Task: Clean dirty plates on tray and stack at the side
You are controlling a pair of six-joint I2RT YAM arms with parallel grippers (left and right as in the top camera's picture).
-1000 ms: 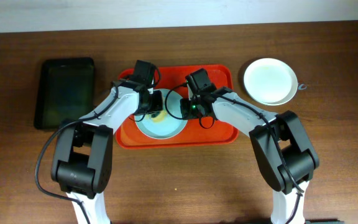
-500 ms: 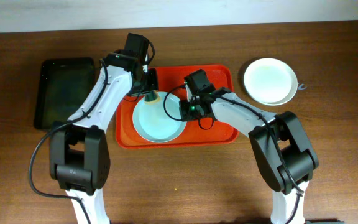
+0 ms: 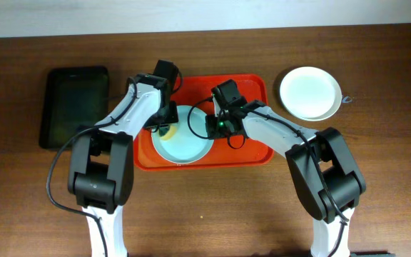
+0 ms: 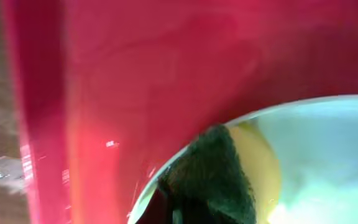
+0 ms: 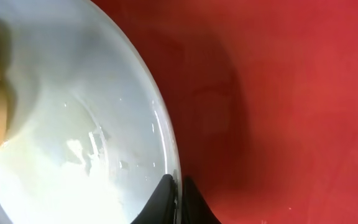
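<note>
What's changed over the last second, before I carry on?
The left pincer, holding the sponge, swung out to the far rim of the blue plate, then came back down to its left rim. The right pincer stayed clamped on that plate's right rim. The tray, white plate and black tray did not move.

Your red tray (image 3: 227, 156) lies flat on the table, long side across, with rounded corners and a low rim. On its left-centre sits a round, shallow pale blue-green plate (image 3: 188, 143), its surface glossy with faint wet streaks in the right wrist view. A yellow-and-green sponge (image 4: 210, 174) rests on its left edge, and the right gripper (image 5: 178, 186) pinches its right rim. Well apart, off the tray to your right, a cream-white plate (image 3: 309, 93) sits upright on the bare table.
</note>
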